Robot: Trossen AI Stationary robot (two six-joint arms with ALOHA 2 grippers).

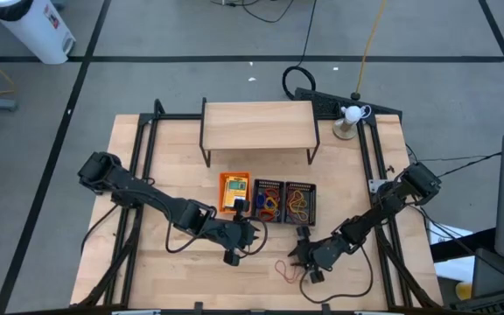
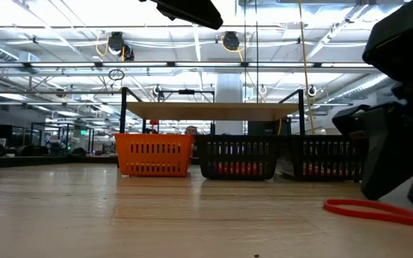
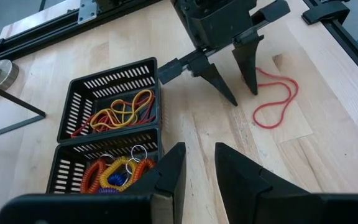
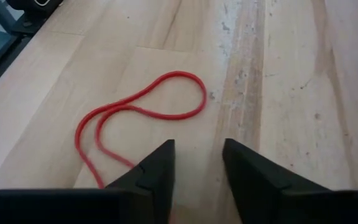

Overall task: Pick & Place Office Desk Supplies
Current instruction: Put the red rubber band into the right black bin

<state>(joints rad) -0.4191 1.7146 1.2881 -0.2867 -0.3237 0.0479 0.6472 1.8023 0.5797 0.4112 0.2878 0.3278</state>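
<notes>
the right gripper (image 3: 241,87), fingers spread, stands at the red rubber band (image 4: 138,112), maybe touching it, the left gripper (image 3: 197,171) nearby, slightly parted, empty.

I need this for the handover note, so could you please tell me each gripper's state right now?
Left gripper: open, holding nothing.
Right gripper: open, empty, at the red rubber band.

The pale wooden surface (image 1: 164,271) carried a wooden shelf riser (image 1: 257,122) toward its far edge. Nearer the middle stood three small trays in a row: an orange tray (image 1: 234,192), then two black mesh trays (image 1: 267,200) (image 1: 300,201) touching each other. A red rubber-band loop (image 1: 284,271) lay flat on the bare wood near the front edge.
</notes>
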